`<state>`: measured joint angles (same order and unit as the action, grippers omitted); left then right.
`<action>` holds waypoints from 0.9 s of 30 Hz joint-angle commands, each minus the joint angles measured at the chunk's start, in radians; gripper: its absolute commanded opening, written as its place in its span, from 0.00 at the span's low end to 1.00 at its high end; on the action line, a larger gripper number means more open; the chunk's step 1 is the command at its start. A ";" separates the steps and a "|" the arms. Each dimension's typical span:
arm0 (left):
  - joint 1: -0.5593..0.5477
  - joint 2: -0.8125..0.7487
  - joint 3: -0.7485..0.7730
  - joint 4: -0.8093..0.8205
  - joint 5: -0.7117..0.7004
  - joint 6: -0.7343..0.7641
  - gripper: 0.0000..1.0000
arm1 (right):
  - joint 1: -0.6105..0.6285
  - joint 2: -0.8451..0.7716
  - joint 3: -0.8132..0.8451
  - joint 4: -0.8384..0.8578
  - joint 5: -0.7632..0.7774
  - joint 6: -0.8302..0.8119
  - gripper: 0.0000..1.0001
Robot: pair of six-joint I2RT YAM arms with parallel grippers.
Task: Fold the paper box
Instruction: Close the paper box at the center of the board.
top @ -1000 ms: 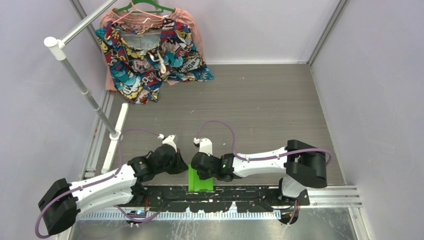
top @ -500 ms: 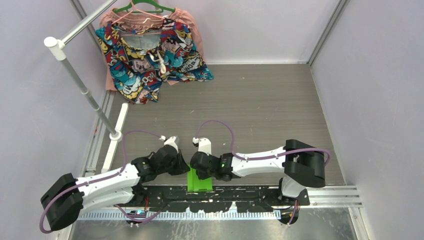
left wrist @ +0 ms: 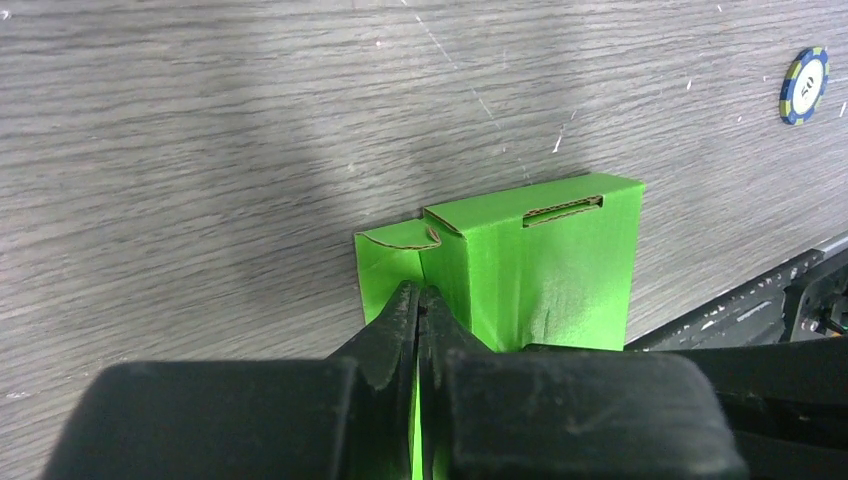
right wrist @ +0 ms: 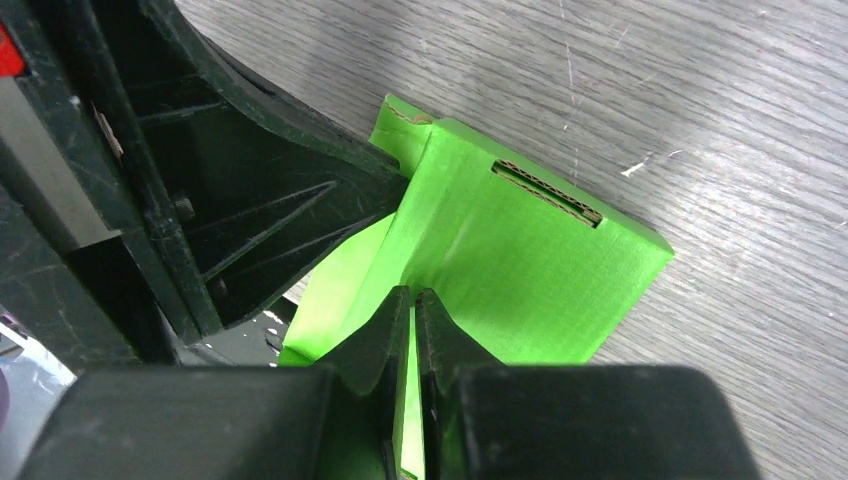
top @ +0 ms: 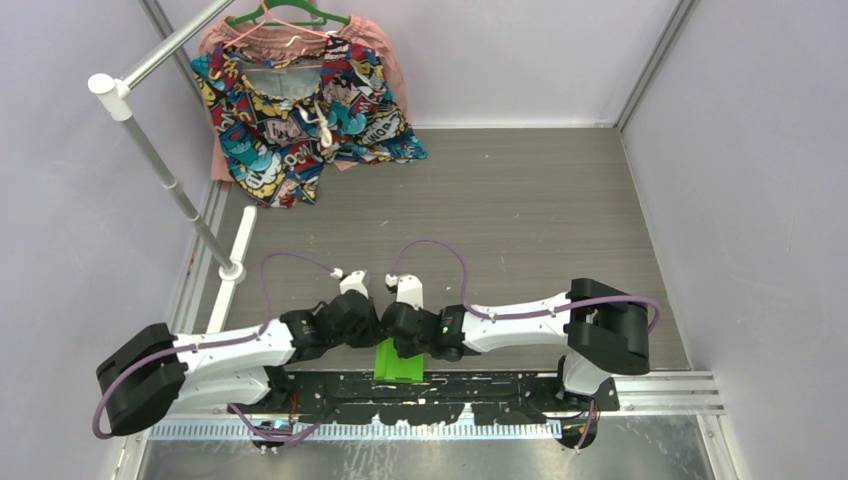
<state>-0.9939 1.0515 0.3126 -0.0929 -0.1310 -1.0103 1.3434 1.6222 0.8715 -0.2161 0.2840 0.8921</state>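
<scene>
The right gripper [right wrist: 412,295] pinches the lime-green thin card box [left wrist: 535,270] and the shut left gripper presses on its small side flap [left wrist: 388,268]; the flap should bend slowly along the crease, without tearing.

Box [top: 398,365], top view: far part hidden under both wrists; only the near end shows.
Box, left wrist view: lower part behind the left gripper [left wrist: 421,292].
Box, right wrist view: near edge behind the right gripper [right wrist: 412,293]; side flap partly behind the left gripper.
Fingertips, top view: both pairs hidden.
Chip [left wrist: 804,85]: print too small to read.
Hanger [top: 290,14]: hook cut by the top edge.
</scene>
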 commanded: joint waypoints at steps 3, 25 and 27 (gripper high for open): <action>-0.065 0.107 0.041 0.128 -0.045 -0.019 0.00 | 0.006 0.118 -0.055 -0.080 -0.078 -0.002 0.12; -0.107 0.129 0.065 0.131 -0.078 -0.011 0.00 | 0.007 0.158 -0.061 -0.036 -0.101 0.011 0.11; -0.106 0.114 0.069 0.112 -0.087 -0.005 0.00 | 0.006 0.132 -0.054 -0.062 -0.091 0.004 0.11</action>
<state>-1.0836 1.1503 0.3702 -0.0822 -0.2470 -1.0023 1.3396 1.6382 0.8799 -0.2337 0.2840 0.8886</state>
